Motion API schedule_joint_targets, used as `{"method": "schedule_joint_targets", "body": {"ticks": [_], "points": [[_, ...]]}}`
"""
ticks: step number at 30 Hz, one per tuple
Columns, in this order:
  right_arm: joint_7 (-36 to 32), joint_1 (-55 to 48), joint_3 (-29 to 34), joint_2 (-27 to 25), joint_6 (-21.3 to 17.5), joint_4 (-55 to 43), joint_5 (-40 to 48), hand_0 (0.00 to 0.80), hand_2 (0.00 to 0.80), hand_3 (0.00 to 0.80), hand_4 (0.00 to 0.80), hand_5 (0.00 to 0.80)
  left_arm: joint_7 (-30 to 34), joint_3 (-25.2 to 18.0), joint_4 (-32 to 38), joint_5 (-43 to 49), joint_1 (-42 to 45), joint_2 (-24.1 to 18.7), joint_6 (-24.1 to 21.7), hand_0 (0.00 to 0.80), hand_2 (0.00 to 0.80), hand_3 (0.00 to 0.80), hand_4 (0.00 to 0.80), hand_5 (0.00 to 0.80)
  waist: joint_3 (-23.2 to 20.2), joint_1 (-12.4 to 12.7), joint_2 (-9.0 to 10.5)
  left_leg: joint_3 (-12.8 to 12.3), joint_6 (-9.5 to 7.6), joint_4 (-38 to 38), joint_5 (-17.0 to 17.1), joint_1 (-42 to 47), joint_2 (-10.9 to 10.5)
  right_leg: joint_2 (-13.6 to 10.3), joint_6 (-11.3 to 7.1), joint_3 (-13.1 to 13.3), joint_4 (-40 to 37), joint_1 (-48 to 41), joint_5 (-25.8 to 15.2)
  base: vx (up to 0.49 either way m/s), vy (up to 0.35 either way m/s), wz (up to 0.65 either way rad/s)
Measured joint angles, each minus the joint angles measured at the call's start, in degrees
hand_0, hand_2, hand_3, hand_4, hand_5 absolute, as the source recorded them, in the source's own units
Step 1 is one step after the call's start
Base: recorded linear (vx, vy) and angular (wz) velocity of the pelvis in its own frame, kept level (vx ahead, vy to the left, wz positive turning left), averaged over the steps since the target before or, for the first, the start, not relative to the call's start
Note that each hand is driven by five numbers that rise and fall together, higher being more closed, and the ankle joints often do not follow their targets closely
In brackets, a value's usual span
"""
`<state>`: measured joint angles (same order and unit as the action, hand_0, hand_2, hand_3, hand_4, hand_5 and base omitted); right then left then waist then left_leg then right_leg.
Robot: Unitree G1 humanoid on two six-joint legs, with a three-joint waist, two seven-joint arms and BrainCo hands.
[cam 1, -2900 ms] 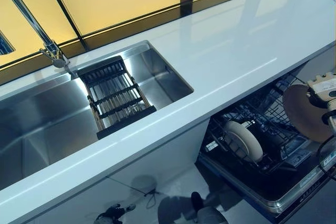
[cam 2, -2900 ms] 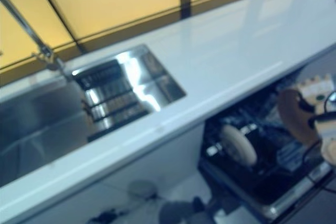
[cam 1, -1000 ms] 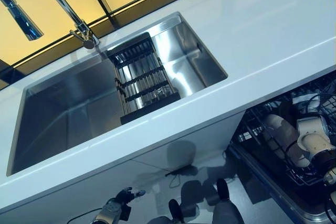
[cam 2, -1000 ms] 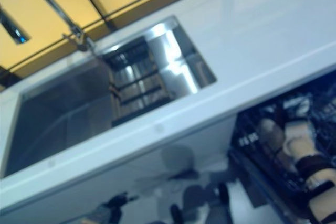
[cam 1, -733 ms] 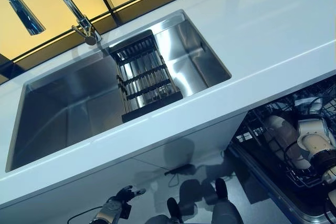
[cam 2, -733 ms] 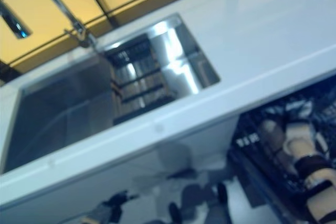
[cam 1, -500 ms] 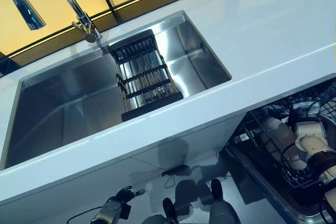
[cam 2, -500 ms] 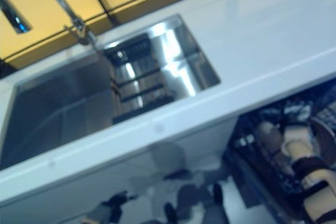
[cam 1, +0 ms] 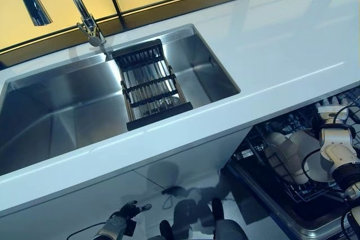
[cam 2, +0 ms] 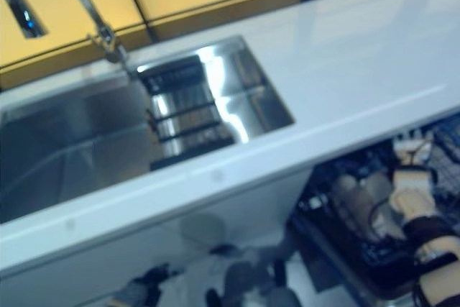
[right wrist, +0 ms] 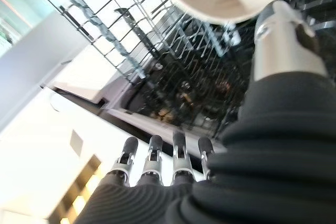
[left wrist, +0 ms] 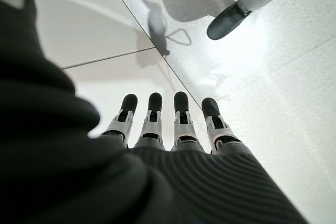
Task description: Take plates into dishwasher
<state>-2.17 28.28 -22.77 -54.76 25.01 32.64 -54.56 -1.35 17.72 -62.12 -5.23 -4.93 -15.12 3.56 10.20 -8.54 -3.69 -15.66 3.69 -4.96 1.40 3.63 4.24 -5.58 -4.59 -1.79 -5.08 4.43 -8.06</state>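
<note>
Plates (cam 1: 284, 155) are standing in the lower rack (cam 1: 292, 186) of the open dishwasher (cam 1: 315, 226), under the white counter (cam 1: 270, 54). Right hand (cam 1: 329, 139) hovers right over them, and in its wrist view the fingers (right wrist: 152, 153) are straight and relaxed, holding nothing, with a pale plate rim just above the thumb. So it looks like this plate is set and the hand needs to clear out. I'd lift it straight up and away, so the fingers don't clip a plate edge or snag the rack wires and tip anything. Left hand (left wrist: 173, 129) hangs low near the floor, fingers straight, empty, doing nothing. Sink (cam 1: 67, 116) only has a dark drain rack (cam 1: 149, 88) in it, and I can't spot more plates on the counter.
</note>
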Motion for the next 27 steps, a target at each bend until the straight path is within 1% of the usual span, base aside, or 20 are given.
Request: {"method": "schedule_joint_targets", "body": {"ticks": [4, 6, 8, 11, 13, 16, 18, 22, 23, 24, 27], "points": [[-2.74, -1.21, 4.61, -5.49, 0.05, -4.66, 0.43, 0.000, 0.000, 0.000, 0.000, 0.000, -0.37, -2.05, -0.34, 0.02, 0.27, -0.09, 0.73, 0.000, 0.000, 0.000, 0.000, 0.000, -0.32, -0.59, 1.03, -1.13, 0.30, -0.17, -0.23, 0.89, 0.21, 0.40, -0.07, 1.18, 0.05, -0.26, -0.07, 0.035, 0.023, -0.14], [-4.09, -1.40, 7.01, -8.44, 0.10, -6.28, 0.80, 0.000, 0.000, 0.000, 0.000, 0.000, -0.46, -3.25, -0.39, 0.02, 0.27, -0.11, 0.78, 0.000, 0.000, 0.000, 0.000, 0.000, -0.42, -1.56, 1.60, -1.26, 0.31, -0.16, -0.22, 0.91, 0.26, 0.49, -0.04, 1.31, 0.11, -0.23, -0.12, 0.032, 0.023, -0.07], [-6.06, -1.48, 9.25, -11.74, 0.30, -7.32, 1.88, 0.000, 0.000, 0.000, 0.000, 0.000, -0.96, -3.26, -1.40, 0.02, 0.01, -0.17, 0.94, 0.000, 0.000, 0.000, 0.000, 0.000, -0.82, -2.16, 2.54, -1.67, 0.57, -0.02, -0.29, 1.46, 0.36, 0.82, 0.11, 2.10, 0.16, -0.33, -0.23, 0.043, 0.033, -0.18], [-7.85, -1.90, 12.36, -13.88, 0.59, -7.31, 4.92, 0.000, 0.000, 0.000, 0.000, 0.000, -1.02, -3.83, -2.84, 0.02, 0.08, -0.43, 1.10, 0.000, 0.000, 0.000, 0.000, 0.000, -1.67, -3.34, 3.94, -1.85, 0.70, -0.21, -0.55, 1.84, 0.67, 1.25, 0.13, 2.83, 0.12, -0.36, -0.26, 0.027, 0.033, -0.14], [-8.45, -3.99, 14.55, -15.45, 1.38, -7.09, 7.28, 0.000, 0.000, 0.000, 0.000, 0.000, -1.03, -4.47, -3.68, 0.02, 0.04, -0.63, 1.15, 0.000, 0.000, 0.000, 0.000, 0.000, -2.16, -3.72, 4.73, -2.51, 0.80, -0.23, -0.64, 2.23, 0.85, 1.44, 0.20, 3.27, 0.09, -0.43, -0.33, 0.008, 0.034, -0.14], [-8.17, -5.30, 16.95, -15.79, 2.30, -5.43, 10.79, 0.000, 0.000, 0.000, 0.000, 0.000, -1.09, -4.80, -4.62, 0.02, 0.18, -0.80, 1.22, 0.000, 0.000, 0.000, 0.000, 0.000, -2.41, -4.80, 5.07, -3.05, 0.89, -0.24, -0.76, 2.94, 0.86, 1.49, 0.20, 3.77, 0.03, -0.84, -0.39, -0.006, 0.051, -0.10], [-7.57, -6.32, 17.99, -15.82, 2.74, -3.79, 13.12, 0.000, 0.000, 0.000, 0.000, 0.000, -1.19, -5.51, -4.64, 0.00, 0.08, -0.80, 1.16, 0.000, 0.000, 0.000, 0.000, 0.000, -2.43, -4.91, 5.09, -3.24, 0.91, -0.27, -0.79, 3.09, 0.81, 1.50, 0.13, 4.09, 0.02, -0.84, -0.46, -0.020, 0.051, -0.08], [-5.33, -10.48, 20.63, -15.81, 2.93, -0.28, 18.78, 0.000, 0.000, 0.000, 0.000, 0.000, -1.71, -5.50, -4.76, -0.03, 0.17, -0.83, 1.14, 0.000, 0.000, 0.000, 0.000, 0.000, -2.77, -4.81, 4.55, -3.45, 0.91, -0.26, -0.79, 3.40, 0.82, 1.54, 0.18, 4.29, 0.02, -1.01, -0.53, -0.027, 0.054, -0.02], [-3.78, -12.98, 22.23, -15.68, 2.85, 0.60, 22.11, 0.000, 0.000, 0.000, 0.000, 0.000, -2.19, -5.51, -5.12, -0.05, 0.17, -0.82, 1.03, 0.000, 0.000, 0.000, 0.000, 0.000, -2.86, -4.74, 4.41, -3.48, 0.93, -0.27, -0.81, 3.56, 0.84, 1.55, 0.19, 4.29, 0.02, -1.18, -0.53, -0.035, 0.058, -0.01], [-3.06, -13.78, 22.57, -15.60, 2.83, 1.44, 23.48, 0.000, 0.000, 0.000, 0.000, 0.000, -2.36, -5.51, -5.33, -0.09, 0.23, -0.85, 1.00, 0.000, 0.000, 0.000, 0.000, 0.000, -2.90, -4.72, 4.37, -3.50, 0.95, -0.26, -0.82, 3.63, 0.83, 1.56, 0.19, 4.31, 0.02, -1.22, -0.53, -0.045, 0.064, -0.01], [1.15, -16.99, 26.55, -14.25, 2.74, 5.35, 30.78, 0.000, 0.000, 0.000, 0.000, 0.000, -2.84, -5.58, -6.58, -0.63, 0.49, -1.00, 0.91, 0.000, 0.000, 0.000, 0.000, 0.000, -3.21, -4.71, 4.37, -3.82, 0.95, -0.26, -0.82, 3.72, 0.78, 1.52, 0.20, 4.35, 0.05, -1.23, -0.55, -0.070, 0.065, -0.02]]}}
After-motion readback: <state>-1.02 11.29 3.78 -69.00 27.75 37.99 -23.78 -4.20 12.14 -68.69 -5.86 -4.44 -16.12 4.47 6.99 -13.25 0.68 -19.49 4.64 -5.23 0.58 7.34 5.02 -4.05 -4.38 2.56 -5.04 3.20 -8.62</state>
